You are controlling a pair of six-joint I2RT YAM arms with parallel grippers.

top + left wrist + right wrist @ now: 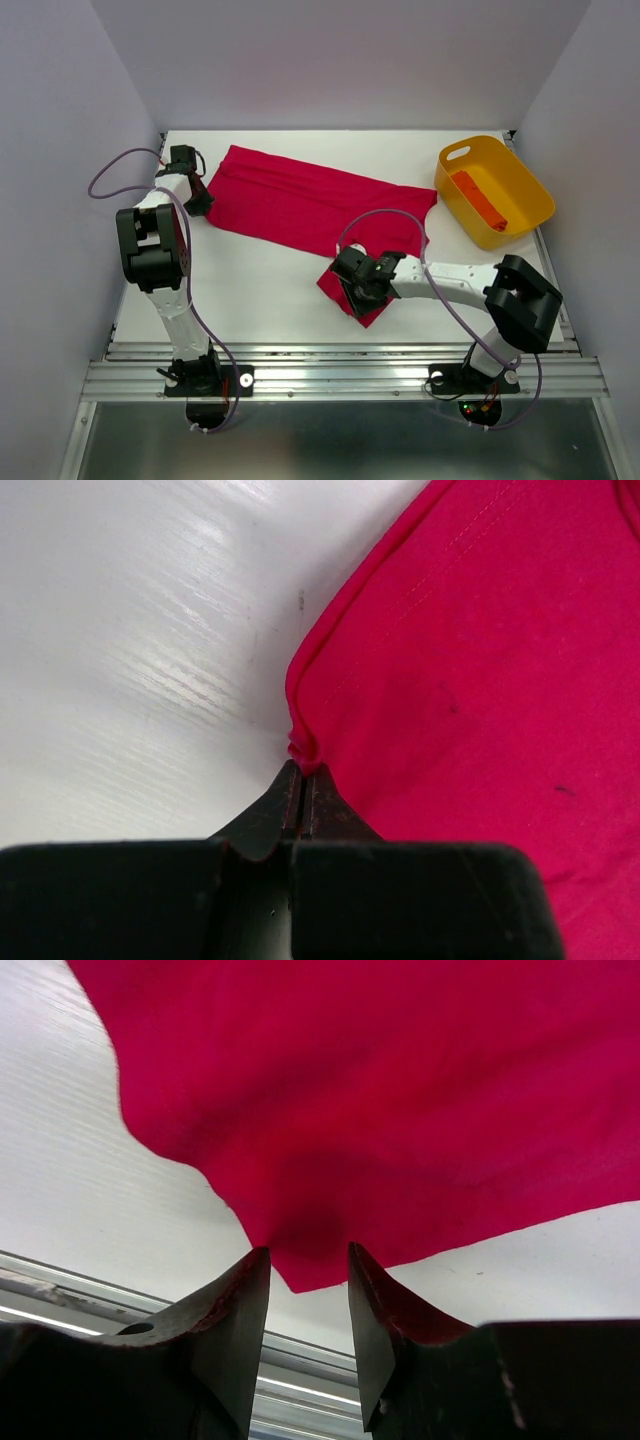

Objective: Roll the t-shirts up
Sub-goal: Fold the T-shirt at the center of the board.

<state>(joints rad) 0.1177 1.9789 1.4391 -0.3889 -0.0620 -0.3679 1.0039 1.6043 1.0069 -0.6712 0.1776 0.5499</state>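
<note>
At the far left we see the left gripper point(203, 196) at the left end of the red shirt point(310, 205), with a purple cable point(112, 168) looping off its arm over the table point(260, 285). From above, the wrist covers the fingertips. The left wrist view shows them: the left gripper point(302, 775) is clenched, its jaws pressed together on a small bunched fold of the red shirt's point(480, 680) hem, right at the cloth's edge. Bare table point(130, 660) lies to the left of that pinch, and the gripper's black body fills the bottom of this view.

The shirt lies flat as a long band running from back left toward the right, with a flap reaching toward the near edge. We cannot make out how many layers it has.

Over that flap sits the right gripper point(358, 290), which hides much of it from above; a second cable point(385, 218) arcs across the cloth just behind it. In the right wrist view the right gripper point(308, 1260) is released: its fingers stand apart, and the pointed corner of the shirt point(380, 1110) lies on the table point(80, 1190) just ahead of the gap, gripped by neither. A metal rail point(300, 1360) shows below.

At the far right a yellow tub point(533, 190) stands right against the shirt, holding the orange roll point(478, 200).
</note>
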